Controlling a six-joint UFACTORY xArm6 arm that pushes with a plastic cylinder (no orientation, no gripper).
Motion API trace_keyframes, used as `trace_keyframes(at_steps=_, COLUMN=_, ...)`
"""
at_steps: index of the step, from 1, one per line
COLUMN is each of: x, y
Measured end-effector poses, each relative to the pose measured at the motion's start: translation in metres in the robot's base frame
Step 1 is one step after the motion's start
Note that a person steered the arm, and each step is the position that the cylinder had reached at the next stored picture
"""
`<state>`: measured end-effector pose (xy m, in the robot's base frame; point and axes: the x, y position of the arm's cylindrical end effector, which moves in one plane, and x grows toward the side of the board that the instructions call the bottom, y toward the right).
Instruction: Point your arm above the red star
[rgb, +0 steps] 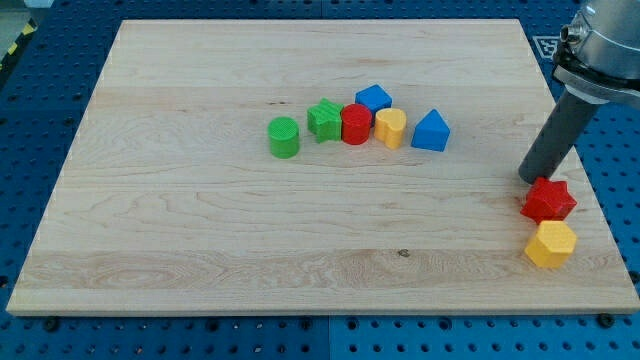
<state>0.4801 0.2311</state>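
We see a pale wooden worktop (200, 240) lying on a blue perforated base (30, 110). The arm carries no gripper, only a dark rod (552, 140) that comes down from the view's top right. My tip (530, 178) rests at the worktop near its right edge, just above and slightly left of the red star (548, 200), touching it or very nearly so; we cannot tell which.

The red star sits close to the worktop's right edge, in the lower half of the view. Directly below it, touching or just beside it, lies a yellow hexagonal block (551, 244).

The other blocks form a row well apart from these, near the middle of the worktop's upper half. From the view's left we find a green cylinder (284, 137) standing slightly apart, then a green star (324, 119), a red cylinder (356, 124) and a yellow block (390, 128) with a rounded shape, these three pressed side by side. A blue block (373, 97) sits just behind the red and yellow ones, and a blue triangular block (431, 131) lies just right of the yellow one.
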Motion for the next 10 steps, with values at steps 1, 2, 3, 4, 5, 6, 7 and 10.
trace_keyframes(at_steps=1, x=0.0, y=-0.004)
trace_keyframes(at_steps=2, x=0.0, y=-0.007)
trace_keyframes(at_steps=3, x=0.001, y=-0.018)
trace_keyframes(at_steps=4, x=-0.004, y=-0.027)
trace_keyframes(at_steps=5, x=-0.036, y=-0.027)
trace_keyframes(at_steps=6, x=-0.057, y=-0.018)
trace_keyframes(at_steps=7, x=-0.068, y=-0.005)
trace_keyframes(at_steps=10, x=-0.075, y=0.013)
